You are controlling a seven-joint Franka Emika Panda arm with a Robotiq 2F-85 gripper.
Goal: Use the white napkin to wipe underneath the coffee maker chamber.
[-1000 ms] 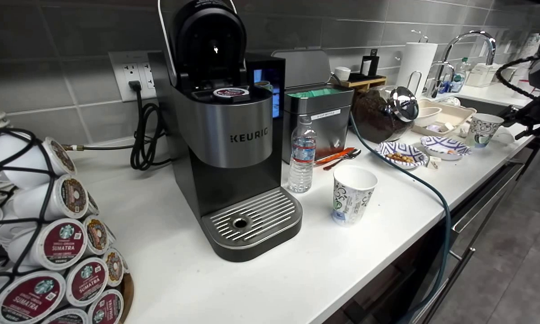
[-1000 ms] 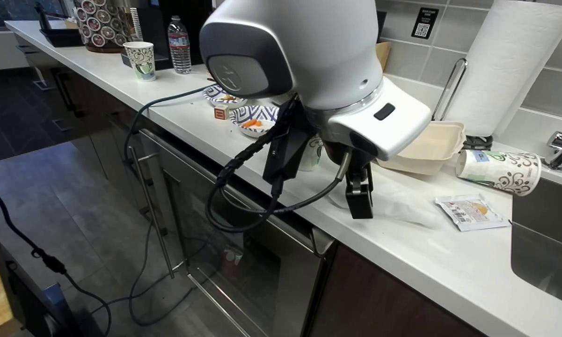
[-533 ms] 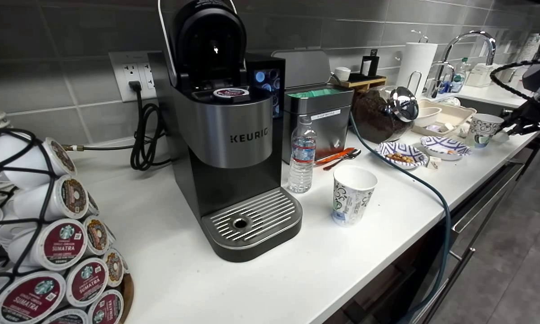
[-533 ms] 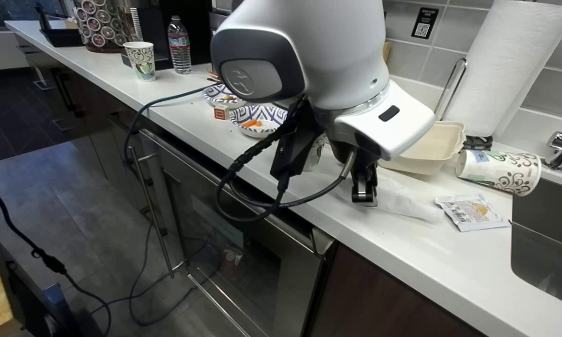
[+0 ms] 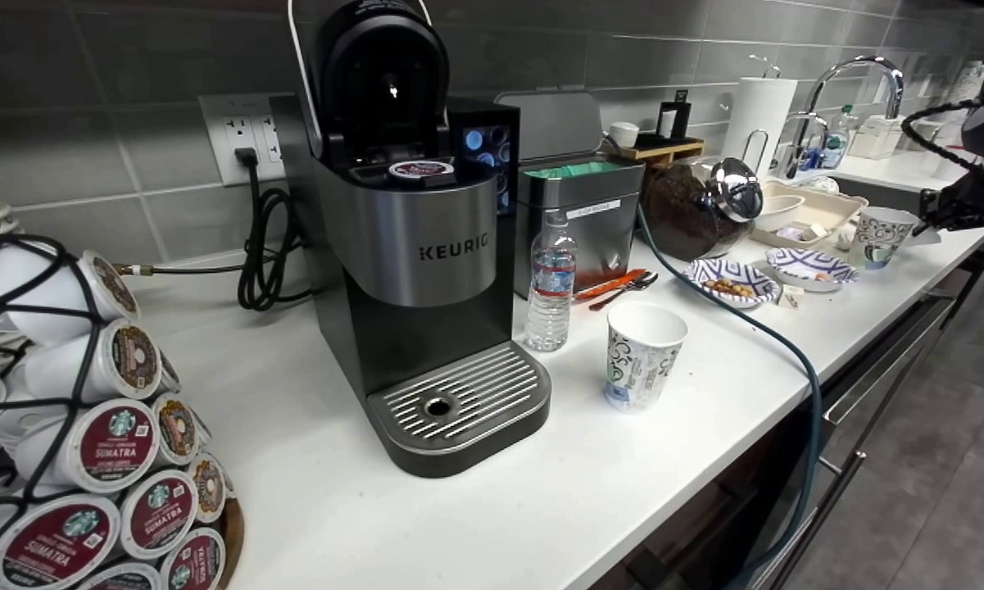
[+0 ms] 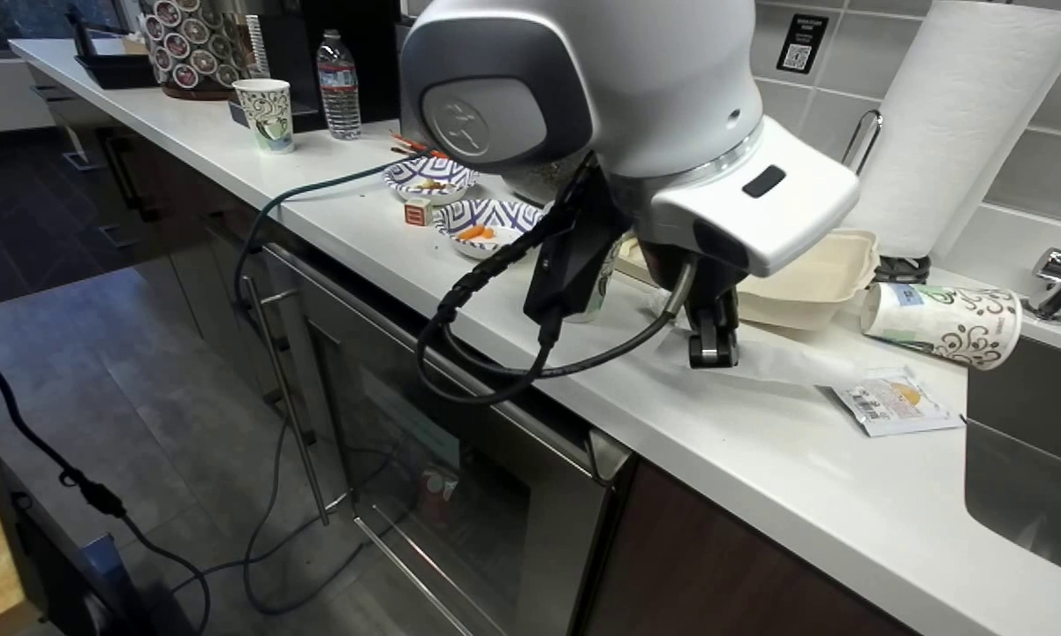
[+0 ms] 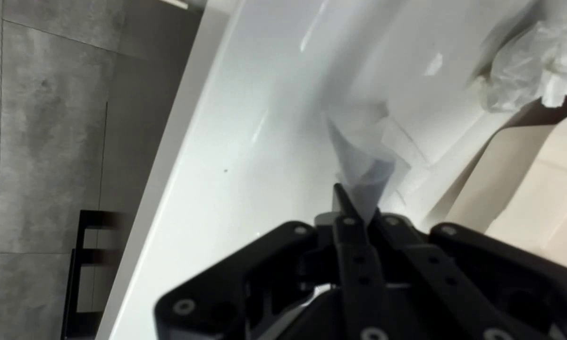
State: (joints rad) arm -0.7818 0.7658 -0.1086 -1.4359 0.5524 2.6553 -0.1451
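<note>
White counter [image 7: 226, 212] lies beneath the pincer [image 7: 361, 210] in the wrist view, and I have its tips closed on the napkin [image 7: 366, 182], its loose end flaring beyond. In an exterior view that end reaches towards a packet [image 6: 897, 402]; I'd lift straight up so nothing drags. In an exterior view the coffee machine [image 5: 426, 238] stands well apart from the pincer: I'd pass above the nearby cup [image 5: 881, 238], then wipe the drip tray [image 5: 463, 406] lightly.

In an exterior view, the coffee maker [image 5: 414, 246] stands on the counter [image 5: 311, 508], pods [image 5: 119, 438] left of it, a bottle [image 5: 550, 287] just right, a cup [image 5: 643, 360] before and right of the bottle. The napkin [image 7: 369, 175] sits in the gripper [image 7: 362, 215]; whether it touches the counter is unclear.
</note>
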